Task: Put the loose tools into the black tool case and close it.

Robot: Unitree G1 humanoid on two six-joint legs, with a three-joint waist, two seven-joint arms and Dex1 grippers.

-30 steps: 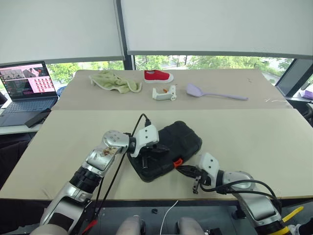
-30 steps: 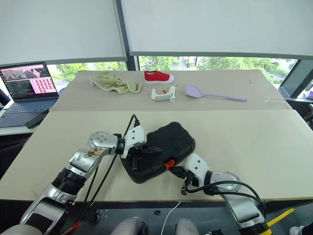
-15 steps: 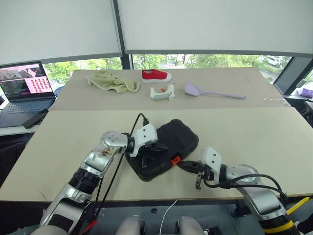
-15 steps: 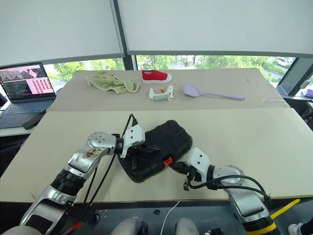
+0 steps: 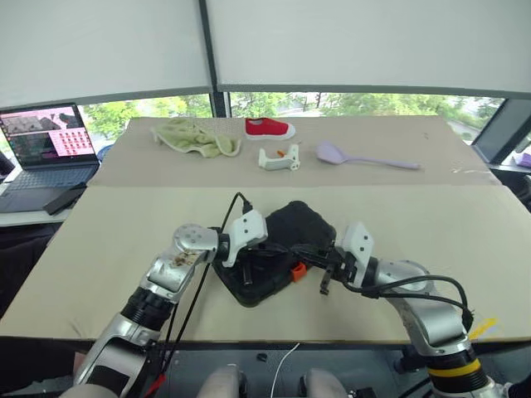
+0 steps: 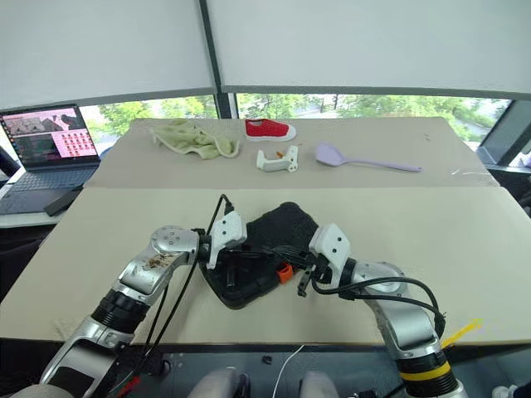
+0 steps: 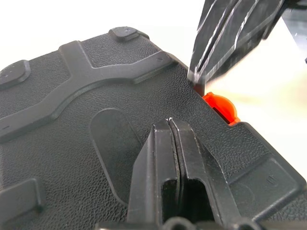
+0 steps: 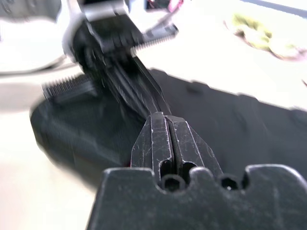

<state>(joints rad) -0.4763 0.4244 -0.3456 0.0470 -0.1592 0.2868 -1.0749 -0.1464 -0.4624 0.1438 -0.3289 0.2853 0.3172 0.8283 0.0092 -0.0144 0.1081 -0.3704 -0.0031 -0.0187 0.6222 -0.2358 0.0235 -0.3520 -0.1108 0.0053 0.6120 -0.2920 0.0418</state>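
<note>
With my left gripper (image 5: 264, 251) clenched empty on the black tool case (image 5: 278, 253), my right gripper (image 5: 319, 258), also clenched empty, has risen to its orange latch (image 5: 298, 269), so latching looks imminent

A pale table (image 5: 431, 215) runs across the scene, with a seam between its near and far halves. On the far half, at about eleven o'clock, lies a crumpled green cloth (image 5: 196, 137). Toward twelve o'clock sits a red shoe (image 5: 269, 128), and just nearer than it a white plastic bracket (image 5: 278, 158). At one o'clock lies a lilac spatula (image 5: 365, 157), its handle pointing right. At ten o'clock, beyond the table's left edge, an open laptop (image 5: 46, 157) shows a pink screen. White blinds (image 5: 357, 41) hang above the windows.
</note>
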